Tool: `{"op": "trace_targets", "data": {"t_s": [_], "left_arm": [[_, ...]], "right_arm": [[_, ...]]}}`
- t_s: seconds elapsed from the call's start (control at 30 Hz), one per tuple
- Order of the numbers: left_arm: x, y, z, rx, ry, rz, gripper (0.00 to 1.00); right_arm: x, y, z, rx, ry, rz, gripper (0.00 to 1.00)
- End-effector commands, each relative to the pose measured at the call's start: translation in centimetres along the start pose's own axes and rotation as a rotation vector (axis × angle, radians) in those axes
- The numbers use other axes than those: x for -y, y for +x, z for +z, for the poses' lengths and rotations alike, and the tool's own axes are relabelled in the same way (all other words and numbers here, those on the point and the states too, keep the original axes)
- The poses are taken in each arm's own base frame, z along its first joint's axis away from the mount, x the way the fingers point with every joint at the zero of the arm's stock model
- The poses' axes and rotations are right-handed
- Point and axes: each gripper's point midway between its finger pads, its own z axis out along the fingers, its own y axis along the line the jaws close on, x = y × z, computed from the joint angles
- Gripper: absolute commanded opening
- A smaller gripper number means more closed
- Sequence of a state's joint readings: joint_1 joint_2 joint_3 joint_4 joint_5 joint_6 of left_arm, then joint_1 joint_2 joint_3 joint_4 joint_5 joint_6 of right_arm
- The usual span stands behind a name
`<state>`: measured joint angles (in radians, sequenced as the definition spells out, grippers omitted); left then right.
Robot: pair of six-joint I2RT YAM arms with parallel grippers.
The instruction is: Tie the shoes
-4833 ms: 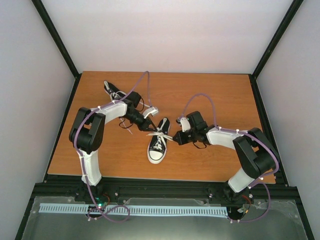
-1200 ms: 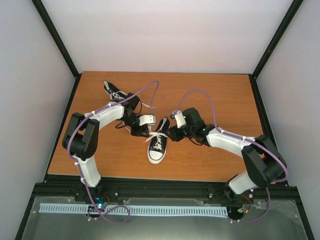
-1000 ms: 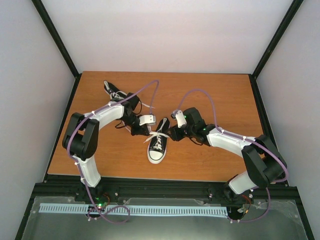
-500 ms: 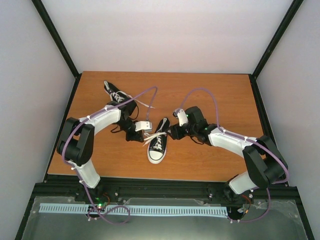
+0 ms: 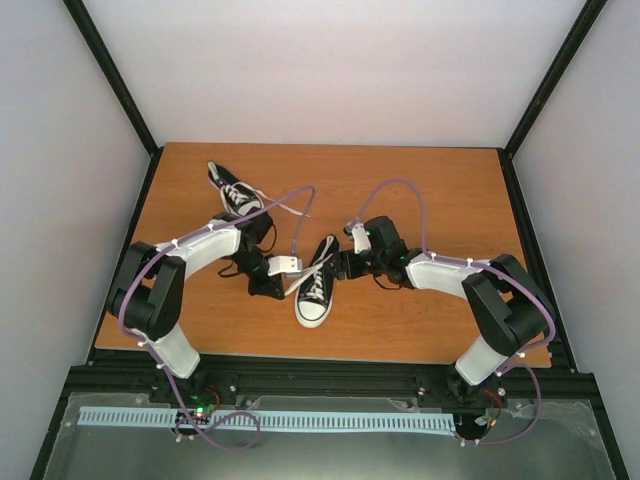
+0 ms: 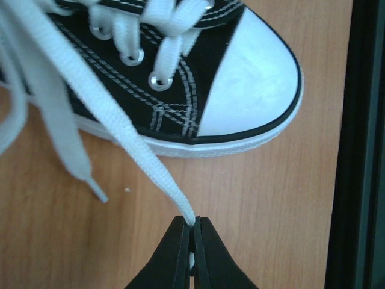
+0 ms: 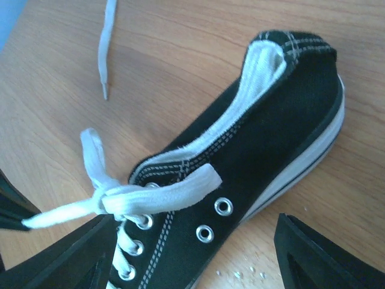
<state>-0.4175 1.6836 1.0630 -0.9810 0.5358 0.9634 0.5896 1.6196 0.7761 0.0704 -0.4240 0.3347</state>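
— Pulling that lace (image 6: 120,129) any harder could have dragged the shoe (image 6: 198,72) across the table (image 5: 420,190), couldn't it?

— That was my worry. Your left gripper (image 6: 192,232) was pressed together on only the very end of the strand, so a sharp tug could have slipped it free. A tug could also have cinched the half-made knot (image 7: 105,195) lopsided. Nothing pinned the shoe down either: your right gripper (image 7: 198,241) was spread wide and held nothing.

— Where did the shoe sit relative to each?

— Seen from the left wrist, its white toe cap (image 6: 252,84) lay just beyond the closed fingertips, apart from them. The lace ran diagonally up and to the left, across the shoe's side. The right gripper hung over the shoe's eyelet side, with the shoe showing between its fingers; I couldn't tell whether they touched it. From above, the shoe lay mid-table between your two arms, toe toward the bases. The second shoe (image 5: 232,190) was well apart, at the far left.
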Motion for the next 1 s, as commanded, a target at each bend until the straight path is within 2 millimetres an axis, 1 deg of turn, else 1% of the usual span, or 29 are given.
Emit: {"op": "trace_targets", "data": {"t_s": [0.0, 0.13, 0.27, 0.33, 0.4, 0.47, 0.5, 0.57, 0.63, 0.7, 0.77, 0.8, 0.9, 0.97], "left_arm": [[1.5, -0.6, 0.5, 0.012, 0.03, 0.029, 0.01], [1.6, -0.8, 1.1, 0.005, 0.033, 0.033, 0.01], [1.8, -0.6, 1.2, -0.005, 0.04, 0.041, 0.01], [1.7, -0.5, 1.4, -0.008, 0.038, 0.041, 0.02], [1.8, -0.5, 1.4, -0.008, 0.043, 0.045, 0.04], [2.7, -0.2, 1.2, -0.015, 0.079, 0.073, 0.09], [3.7, 0.0, 0.9, -0.018, 0.112, 0.102, 0.13], [5.3, 0.3, 0.1, -0.007, 0.143, 0.165, 0.24], [5.8, 0.5, -0.8, -0.011, 0.121, 0.231, 0.33], [4.7, 0.3, -1.8, -0.015, 0.083, 0.243, 0.36], [2.8, -0.1, -2.9, 0.0, 0.035, 0.237, 0.37], [1.5, -0.3, -3.3, 0.006, 0.003, 0.225, 0.38], [-3.9, -1.7, -4.4, 0.013, -0.187, 0.19, 0.42], [-7.6, -3.0, -4.9, 0.032, -0.339, 0.211, 0.43]], "right_arm": [[-1.2, -2.4, 0.0, 0.078, -0.062, 0.018, 0.74], [-1.3, -2.9, 0.3, 0.092, -0.072, 0.027, 0.72], [-1.1, -3.4, 0.4, 0.101, -0.053, 0.015, 0.67], [-1.0, -3.7, 0.5, 0.104, -0.041, -0.005, 0.66], [-1.1, -4.1, 0.5, 0.112, -0.04, -0.03, 0.63], [-1.3, -4.4, 0.5, 0.111, -0.042, -0.054, 0.59], [-1.4, -4.5, 0.5, 0.105, -0.041, -0.061, 0.58], [-1.5, -4.5, 0.4, 0.093, -0.04, -0.076, 0.58], [-1.4, -4.4, 0.3, 0.082, -0.035, -0.084, 0.6], [-1.3, -4.1, 0.4, 0.068, -0.029, -0.09, 0.64], [-1.1, -3.8, 0.5, 0.056, -0.024, -0.088, 0.66], [-1.0, -3.7, 0.6, 0.049, -0.02, -0.086, 0.67], [-0.8, -3.3, 0.7, 0.034, -0.018, -0.078, 0.68], [-0.8, -3.0, 0.8, 0.017, -0.021, -0.064, 0.68]]}}
